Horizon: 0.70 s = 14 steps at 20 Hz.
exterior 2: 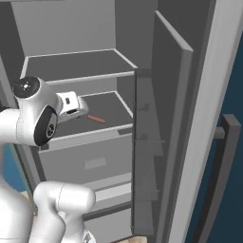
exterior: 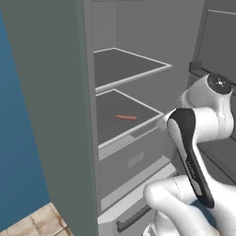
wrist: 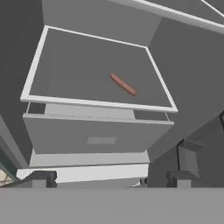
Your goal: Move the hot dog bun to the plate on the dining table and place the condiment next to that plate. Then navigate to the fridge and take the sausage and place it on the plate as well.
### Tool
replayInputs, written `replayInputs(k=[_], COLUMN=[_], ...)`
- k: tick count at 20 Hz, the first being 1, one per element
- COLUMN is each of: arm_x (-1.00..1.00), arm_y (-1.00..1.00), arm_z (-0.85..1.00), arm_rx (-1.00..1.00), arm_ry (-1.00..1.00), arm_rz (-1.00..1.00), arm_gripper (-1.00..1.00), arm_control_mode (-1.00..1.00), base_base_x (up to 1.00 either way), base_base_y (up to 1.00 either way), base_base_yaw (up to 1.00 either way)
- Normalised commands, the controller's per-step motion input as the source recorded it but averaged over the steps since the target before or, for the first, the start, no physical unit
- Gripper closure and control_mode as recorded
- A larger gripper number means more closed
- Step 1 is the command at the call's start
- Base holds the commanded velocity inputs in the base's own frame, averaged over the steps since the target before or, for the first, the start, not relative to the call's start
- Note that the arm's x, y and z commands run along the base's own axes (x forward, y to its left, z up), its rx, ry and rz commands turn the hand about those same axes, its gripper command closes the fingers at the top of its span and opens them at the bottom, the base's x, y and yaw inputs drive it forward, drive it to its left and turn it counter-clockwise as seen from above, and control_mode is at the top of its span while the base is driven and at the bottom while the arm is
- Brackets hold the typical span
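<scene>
Sausage [wrist: 123, 84] is the thing now in play: a thin reddish-brown stick lying flat on the lower wire shelf [wrist: 52, 101] of the open fridge [exterior: 55, 92], roughly mid-shelf and a little toward the front, with nothing touching it. From the hand view it lies ahead of and above the jaws, past the shelf's front rail. The gripper [wrist: 109, 179] stands outside the fridge, in front of the drawer [wrist: 99, 140] under that shelf, and well apart from the sausage. Its jaws are spread wide and hold nothing.

In the hand view the sausage's long axis runs on a diagonal, from upper left down to lower right, so it is skewed to the shelf's front rail rather than parallel to it. My judgement is that the reach must go forward over the rail and then down, with the wrist turned so the jaws close across the stick, not along it.

No brand, label or legible writing shows on the fridge, shelf or drawer.
</scene>
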Motion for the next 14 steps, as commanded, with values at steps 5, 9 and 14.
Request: replayInputs(k=[5, 9, 14], arm_x=[0.50, 0.63, 0.61], arm_y=[0.00, 0.00, 0.03], arm_z=[-0.57, -0.44, -0.04], arm_rx=[-0.06, -0.04, 0.00], arm_ry=[0.00, 0.03, 0.03], arm_rz=[0.05, 0.06, 0.00], arm_gripper=[-1.00, -1.00, -1.00], arm_control_mode=[-1.00, -1.00, -1.00], base_base_x=[0.00, 0.00, 0.00], base_base_y=[0.00, 0.00, 0.00], base_base_yaw=[0.00, 0.00, 0.00])
